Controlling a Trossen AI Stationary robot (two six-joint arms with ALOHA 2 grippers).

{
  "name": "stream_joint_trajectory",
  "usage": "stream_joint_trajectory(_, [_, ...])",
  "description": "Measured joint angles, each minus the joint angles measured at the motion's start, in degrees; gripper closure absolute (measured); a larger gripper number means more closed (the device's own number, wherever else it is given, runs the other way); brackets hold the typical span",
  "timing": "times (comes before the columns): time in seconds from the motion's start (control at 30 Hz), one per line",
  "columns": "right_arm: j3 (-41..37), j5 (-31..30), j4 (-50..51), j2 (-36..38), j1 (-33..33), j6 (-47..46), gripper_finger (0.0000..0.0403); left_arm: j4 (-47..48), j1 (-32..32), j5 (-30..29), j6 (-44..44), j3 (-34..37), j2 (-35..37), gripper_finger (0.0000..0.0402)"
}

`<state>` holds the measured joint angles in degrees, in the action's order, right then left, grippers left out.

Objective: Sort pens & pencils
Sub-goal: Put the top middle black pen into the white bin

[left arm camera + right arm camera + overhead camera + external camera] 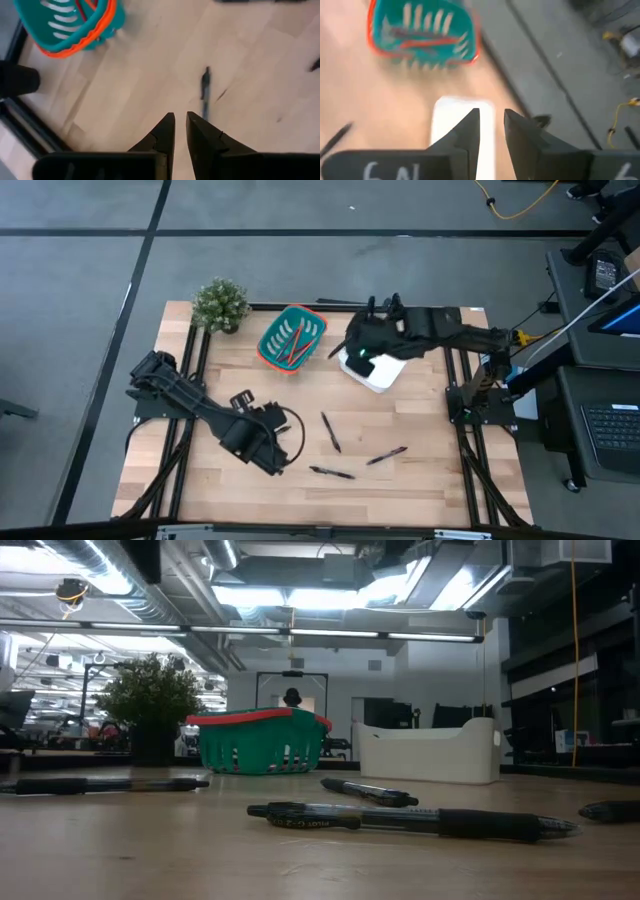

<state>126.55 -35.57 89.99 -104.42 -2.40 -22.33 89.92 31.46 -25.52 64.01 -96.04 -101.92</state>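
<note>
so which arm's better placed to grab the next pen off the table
Probably the left. Its gripper hangs empty over the near part of the table, beside the four loose pens, one showing just past its jaws in the wrist view. The right gripper sits farther back over the white bin.

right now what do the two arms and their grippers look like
Both arms are dark, nearly black, jointed and boxy. The left gripper ends in two black wedge-shaped fingers tapering to points, and a thin black cable loops beside it in the high view. The right gripper has the same black tapered fingers, with white handwritten marks on its housing.
</note>
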Motion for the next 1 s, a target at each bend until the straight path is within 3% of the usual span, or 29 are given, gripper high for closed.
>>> stream_joint_trajectory(0.2, [-13.02, 9.26, -7.86, -0.02, -2.32, 0.62, 0.0312, 0.17, 0.18, 0.18, 2.96, 6.35, 0.32, 0.0359])
stream_joint_trajectory(0.37, [-23.82, 16.65, -30.49, -0.06, -6.23, 6.82, 0.0312, 0.24, -1.36, 0.15, 3.12, 11.63, 1.51, 0.0359])
stream_joint_trajectory(0.5, [-30.68, 17.75, -43.90, -0.07, -8.42, 9.14, 0.0312, -0.15, -2.10, -0.05, 3.24, 16.71, 2.55, 0.0359])
stream_joint_trajectory(0.77, [-42.91, 17.83, -47.30, -0.06, -8.58, -0.85, 0.0312, -4.39, -1.12, 0.48, 11.37, 30.71, 11.01, 0.0359])
stream_joint_trajectory(1.0, [-50.77, 26.59, -58.62, -0.07, -8.16, -11.27, 0.0312, -16.52, -1.82, 0.83, 12.16, 39.16, 19.42, 0.0359])
